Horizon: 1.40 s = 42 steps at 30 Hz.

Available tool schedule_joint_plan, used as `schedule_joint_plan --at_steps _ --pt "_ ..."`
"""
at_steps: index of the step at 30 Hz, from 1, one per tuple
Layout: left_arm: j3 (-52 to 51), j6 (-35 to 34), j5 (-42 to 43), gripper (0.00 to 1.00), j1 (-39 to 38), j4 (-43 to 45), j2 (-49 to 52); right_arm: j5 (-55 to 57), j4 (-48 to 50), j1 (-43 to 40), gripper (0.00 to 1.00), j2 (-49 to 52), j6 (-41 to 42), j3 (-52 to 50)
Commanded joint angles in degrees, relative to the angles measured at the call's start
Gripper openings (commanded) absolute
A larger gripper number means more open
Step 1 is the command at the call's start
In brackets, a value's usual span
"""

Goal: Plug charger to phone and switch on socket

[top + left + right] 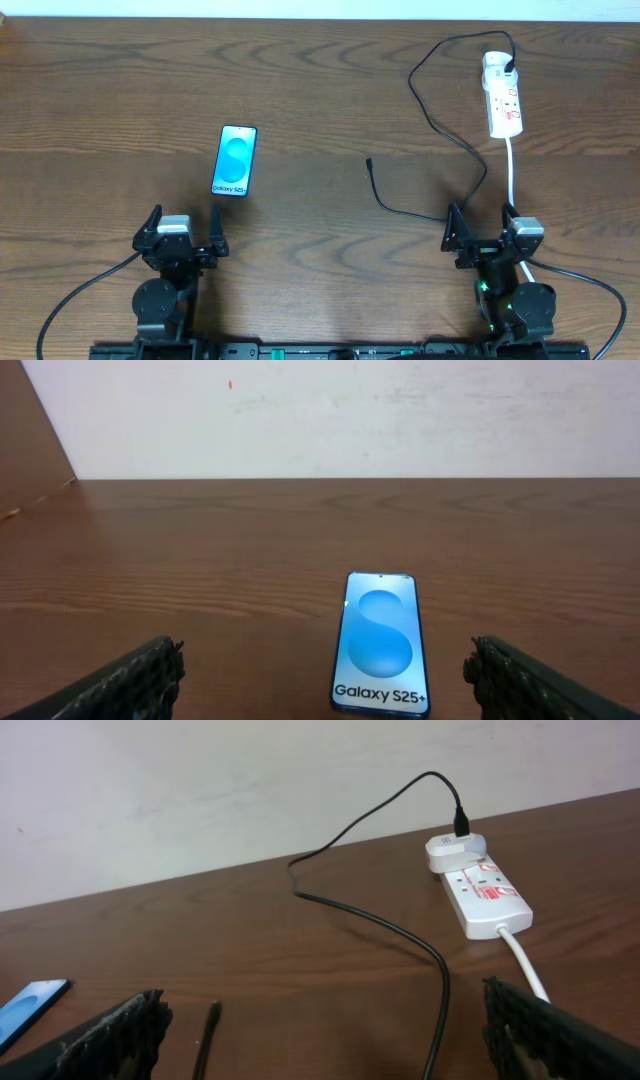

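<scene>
The phone [236, 160] lies flat on the wooden table, blue screen up; in the left wrist view [381, 643] it is just ahead of the open left gripper [322, 678]. The charger cable [432, 125] runs from its plug in the white socket strip [503, 96] down across the table, and its connector tip [370, 162] lies loose at table centre. In the right wrist view the tip [212, 1017] and cable [390, 928] lie ahead of the open right gripper [325, 1025]; the socket [480, 892] is at far right. Both grippers [185, 232] [482, 228] sit empty near the front edge.
The socket's thick white cord [512, 175] runs down toward the right arm, passing by the right gripper [528, 965]. A pale wall bounds the table's far edge [330, 420].
</scene>
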Motion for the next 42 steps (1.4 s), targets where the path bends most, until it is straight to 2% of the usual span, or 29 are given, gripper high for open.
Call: schedule_joint_plan --at_steps 1,10,16,22,26,33,42 --pt "-1.3 -0.1 0.5 0.93 0.3 -0.4 -0.4 -0.1 -0.2 -0.3 0.99 -0.3 -0.3 -0.1" --pt "0.1 -0.2 0.8 0.93 0.3 0.7 -0.4 -0.3 -0.2 -0.3 0.99 -0.3 -0.3 -0.1" --pt "3.4 -3.2 1.2 0.93 0.3 0.7 0.4 -0.8 -0.2 -0.3 0.99 -0.3 0.0 -0.1" --pt "9.6 -3.4 2.7 0.93 0.3 0.2 6.6 -2.4 -0.1 -0.3 0.99 -0.2 -0.5 -0.1" --pt "14.7 -3.4 2.7 0.93 0.3 0.2 13.8 -8.1 -0.4 -0.3 0.99 0.3 -5.6 1.0" --pt "25.6 -3.3 5.6 0.93 0.3 -3.6 26.1 -9.8 -7.2 -0.3 0.99 4.0 -5.9 10.4" --pt "40.8 -2.9 7.6 0.93 0.3 -15.1 37.7 -9.8 -20.5 -0.3 0.99 17.7 -5.9 29.4"
